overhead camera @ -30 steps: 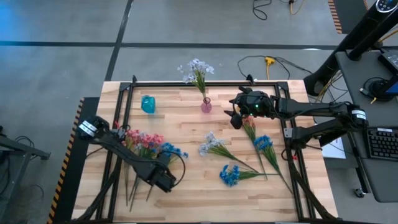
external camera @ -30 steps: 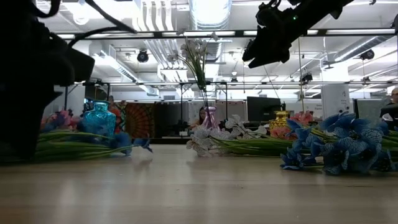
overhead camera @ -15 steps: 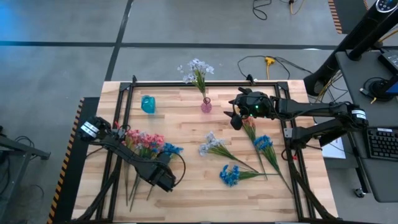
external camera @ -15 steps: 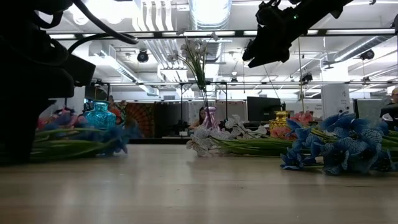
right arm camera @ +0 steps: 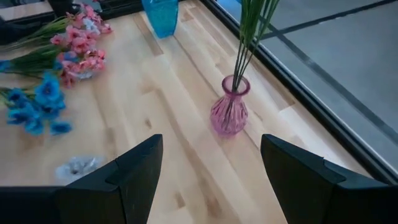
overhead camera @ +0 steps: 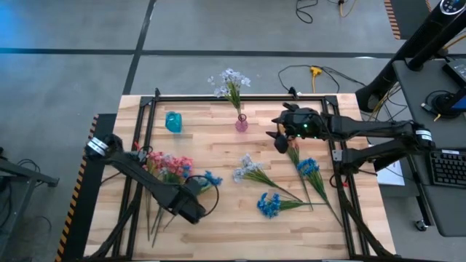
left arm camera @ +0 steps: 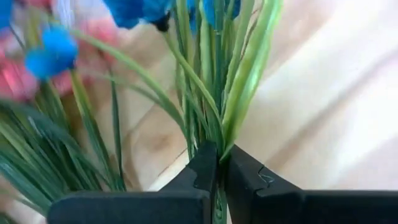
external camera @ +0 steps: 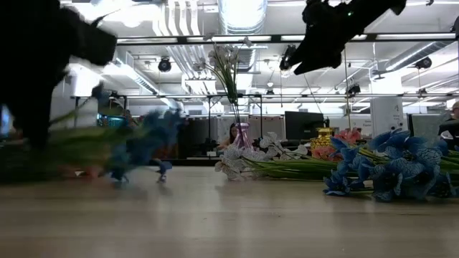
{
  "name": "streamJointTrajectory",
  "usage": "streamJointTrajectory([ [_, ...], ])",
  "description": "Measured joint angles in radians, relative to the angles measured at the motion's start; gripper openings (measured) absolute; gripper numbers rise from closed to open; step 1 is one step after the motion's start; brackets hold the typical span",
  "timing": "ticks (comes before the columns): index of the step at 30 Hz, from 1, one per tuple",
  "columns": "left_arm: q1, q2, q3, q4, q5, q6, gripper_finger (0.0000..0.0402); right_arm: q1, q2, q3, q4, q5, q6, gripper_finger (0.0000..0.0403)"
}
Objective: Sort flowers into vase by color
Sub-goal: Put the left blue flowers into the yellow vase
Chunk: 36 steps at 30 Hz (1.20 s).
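My left gripper [overhead camera: 191,209], near the table's front left, is shut on a blue flower [overhead camera: 210,178] and points down. Beside it lies a heap of pink flowers [overhead camera: 164,164]. A blue vase [overhead camera: 173,121] stands at the far left. A pink vase [overhead camera: 241,124] at the far middle holds lavender-white flowers [overhead camera: 231,80]. A white spray [overhead camera: 247,169], two blue sprays [overhead camera: 309,166] [overhead camera: 269,205] and a pink one [overhead camera: 293,151] lie on the right half. My right gripper [overhead camera: 278,140] hovers open above them. My left gripper [left arm camera: 219,155] pinches the blue flower's bunch of thin green stalks [left arm camera: 214,124] between its two fingers, well below the blossoms [left arm camera: 140,9]. The fingers come from above and lie across the stalks. The blossom end [external camera: 143,140] slants up off the table, blurred in the low view.
A black frame [overhead camera: 218,97] runs round the wooden table top. In the right wrist view, the pink vase [right arm camera: 229,112] stands just ahead of my right gripper [right arm camera: 211,143] and the blue vase [right arm camera: 160,15] farther off. Bare wood lies between the two flower groups.
My left gripper has shut on the blue flower's stalks and risen. The flower has come up from the heap of pink flowers, its blossom end swinging up and toward the table's right.
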<state>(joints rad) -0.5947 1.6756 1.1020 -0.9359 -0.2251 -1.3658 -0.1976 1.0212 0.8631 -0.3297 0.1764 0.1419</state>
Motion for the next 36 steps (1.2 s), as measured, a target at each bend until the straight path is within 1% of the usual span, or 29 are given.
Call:
streamJointTrajectory([
  [3,-0.002,-0.074,0.044,0.023,-0.128,0.141,0.0001,0.040,-0.048,-0.006,-0.017,0.000,0.017,0.0263],
  [5,-0.002,-0.131,0.054,0.106,-0.229,0.288,0.0001,0.077,-0.078,-0.024,-0.006,0.000,0.024,0.0263],
  [7,0.006,-0.183,0.047,0.229,-0.299,0.449,0.0001,0.120,-0.102,-0.056,0.043,0.000,0.033,0.0263],
  [11,0.026,-0.270,0.006,0.456,-0.381,0.763,0.0000,0.215,-0.126,-0.141,0.188,0.000,0.044,0.0263],
  [14,0.039,-0.312,-0.049,0.626,-0.414,0.967,0.0000,0.282,-0.120,-0.226,0.372,0.005,0.036,0.0263],
  [18,0.075,-0.336,-0.109,0.799,-0.414,1.115,0.0000,0.343,-0.080,-0.331,0.639,0.008,0.006,0.0263],
  [21,0.102,-0.334,-0.152,0.934,-0.401,1.206,0.0000,0.372,-0.020,-0.395,0.864,0.008,-0.033,0.0263],
  [26,0.170,-0.315,-0.249,1.232,-0.229,1.348,0.0000,0.418,0.133,-0.420,1.150,0.007,-0.117,0.0263],
  [28,0.202,-0.307,-0.287,1.345,-0.168,1.385,0.0000,0.433,0.198,-0.412,1.234,0.007,-0.143,0.0263],
  [30,0.229,-0.299,-0.319,1.436,-0.132,1.405,0.0000,0.444,0.252,-0.399,1.319,0.008,-0.164,0.0263],
  [33,0.265,-0.289,-0.353,1.495,-0.125,1.409,0.0000,0.449,0.312,-0.367,1.397,0.007,-0.170,0.0263],
  [36,0.288,-0.276,-0.364,1.554,-0.125,1.427,0.0000,0.448,0.360,-0.328,1.384,0.009,-0.161,0.0263],
])
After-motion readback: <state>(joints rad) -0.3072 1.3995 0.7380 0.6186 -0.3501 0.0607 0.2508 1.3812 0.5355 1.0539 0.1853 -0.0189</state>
